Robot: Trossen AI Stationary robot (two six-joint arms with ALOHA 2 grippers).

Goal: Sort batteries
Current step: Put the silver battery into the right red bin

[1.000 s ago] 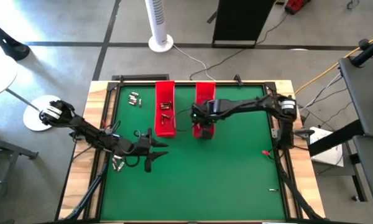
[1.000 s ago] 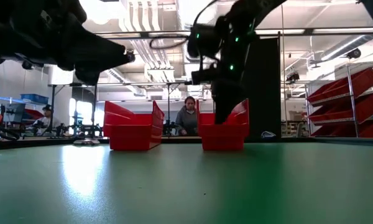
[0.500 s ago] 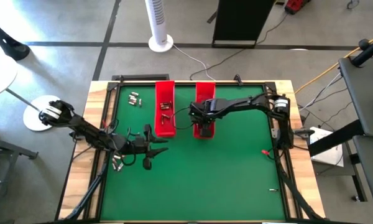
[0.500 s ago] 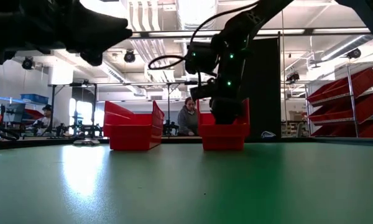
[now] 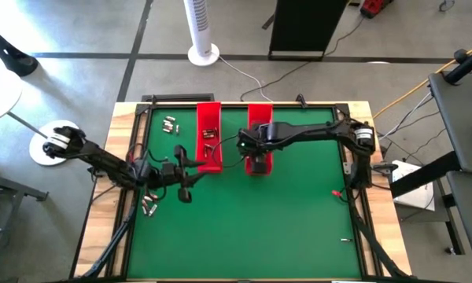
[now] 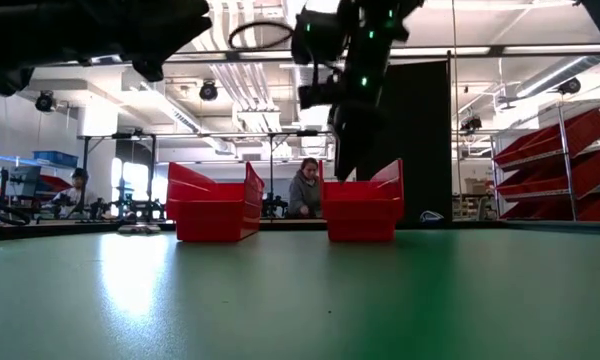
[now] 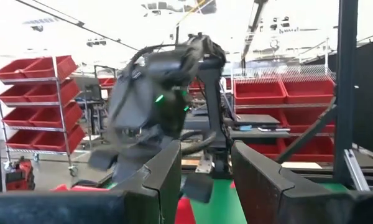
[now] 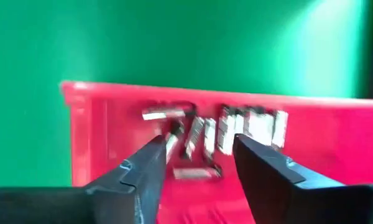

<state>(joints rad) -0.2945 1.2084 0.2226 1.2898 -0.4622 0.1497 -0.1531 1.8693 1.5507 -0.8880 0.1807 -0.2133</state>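
The counter has a green top. On it stand two red trays side by side, toward 12 o'clock from the middle: the left tray and the right tray.

The right end effector hangs over the near end of the right tray. In the right wrist view its fingers stand apart with nothing between them, and below them a group of batteries lies on the red floor of that tray. In the low view this arm is above the tray's rim, not touching it.

The left end effector is at about 9 o'clock from the counter's middle, just beside the near end of the left tray. Its fingers are parted at a middle width; I see no battery between them.

More batteries lie in the left tray, and on the green top lie a small group at about 10 o'clock near the far edge, and another group at 8 o'clock.
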